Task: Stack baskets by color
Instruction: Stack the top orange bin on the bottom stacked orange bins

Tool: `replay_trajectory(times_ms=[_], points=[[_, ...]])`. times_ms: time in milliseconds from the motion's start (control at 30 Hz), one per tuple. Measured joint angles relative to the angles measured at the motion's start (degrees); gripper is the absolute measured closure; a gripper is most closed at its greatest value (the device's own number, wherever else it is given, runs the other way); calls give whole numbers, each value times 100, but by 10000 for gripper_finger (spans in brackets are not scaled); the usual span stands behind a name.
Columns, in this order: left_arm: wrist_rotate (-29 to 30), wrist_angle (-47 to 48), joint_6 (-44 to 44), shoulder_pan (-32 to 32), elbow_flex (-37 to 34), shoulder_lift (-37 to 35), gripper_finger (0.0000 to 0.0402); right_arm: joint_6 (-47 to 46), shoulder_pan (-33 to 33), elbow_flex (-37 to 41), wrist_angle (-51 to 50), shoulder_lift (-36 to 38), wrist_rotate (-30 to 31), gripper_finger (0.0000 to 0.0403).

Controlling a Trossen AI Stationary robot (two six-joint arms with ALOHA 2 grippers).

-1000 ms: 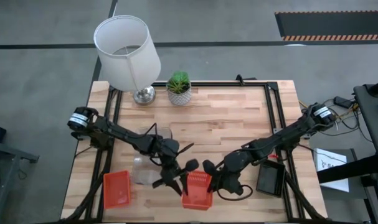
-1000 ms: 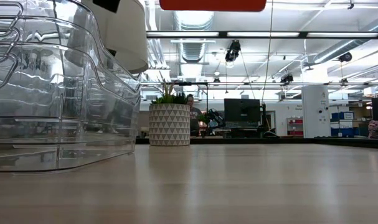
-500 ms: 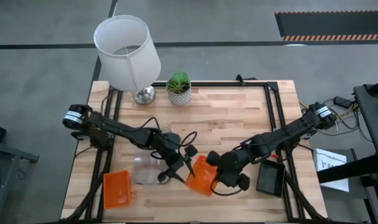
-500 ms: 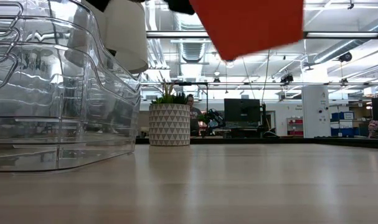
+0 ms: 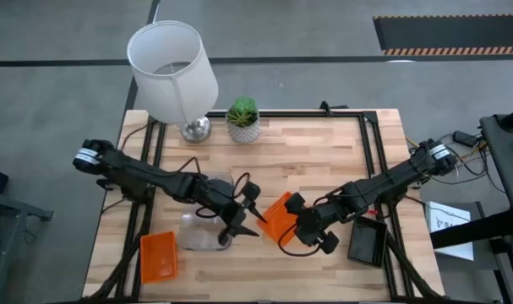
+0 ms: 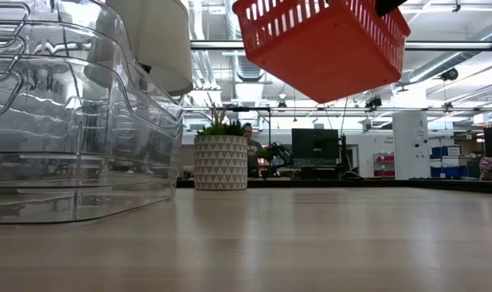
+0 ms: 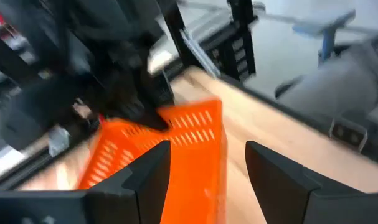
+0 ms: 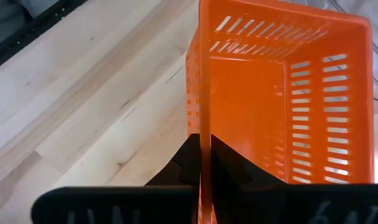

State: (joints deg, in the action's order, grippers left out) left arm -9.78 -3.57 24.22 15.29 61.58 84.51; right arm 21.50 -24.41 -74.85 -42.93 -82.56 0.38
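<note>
An orange basket (image 5: 277,218) hangs tilted above the table's near middle, with my right gripper (image 5: 293,225) shut on it. In the low view the basket (image 6: 323,45) is clear of the wood. My left gripper (image 5: 249,211) stands open just left of the basket, its fingers (image 7: 152,167) apart in front of it. I cannot tell whether they touch it. A second orange basket (image 5: 157,256) rests flat at the near left. Clear baskets (image 5: 197,235) stand nested beside it. A black basket (image 5: 368,242) sits at the near right. My right gripper pinches one wall of the orange basket over its rim (image 8: 203,127), one finger inside and one outside. The fingers come slanting down from the table's right side. The basket is lifted clear and tipped up on its side.
A white lamp (image 5: 173,72) and a potted plant (image 5: 242,120) stand at the far edge of the table. The nested clear baskets (image 6: 75,113) fill the left of the low view. Bare wood lies across the table's middle and far right.
My left gripper has opened, let go of the orange basket and moved toward the table's far edge. My right gripper has turned and carried the basket toward the far edge. The basket, level before, is now tipped.
</note>
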Motion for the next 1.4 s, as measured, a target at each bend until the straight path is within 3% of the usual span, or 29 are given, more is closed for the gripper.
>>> replay_trajectory(times_ms=[433,533,700,767,1200,1400], points=[[-50,-405,319,18,210,1019,224,-103,-2,7,-3,0,-19,395],[-48,-532,370,20,213,1030,266,-147,-2,7,-24,0,-20,394],[-16,-507,373,22,210,1027,375,-239,-4,9,5,0,-22,394],[-16,-503,372,48,212,1027,392,-259,-4,11,29,0,-22,389],[53,-573,577,123,230,1023,401,-289,16,-96,125,297,-32,269],[904,-408,570,485,353,962,401,-439,16,-84,197,964,-1,254]])
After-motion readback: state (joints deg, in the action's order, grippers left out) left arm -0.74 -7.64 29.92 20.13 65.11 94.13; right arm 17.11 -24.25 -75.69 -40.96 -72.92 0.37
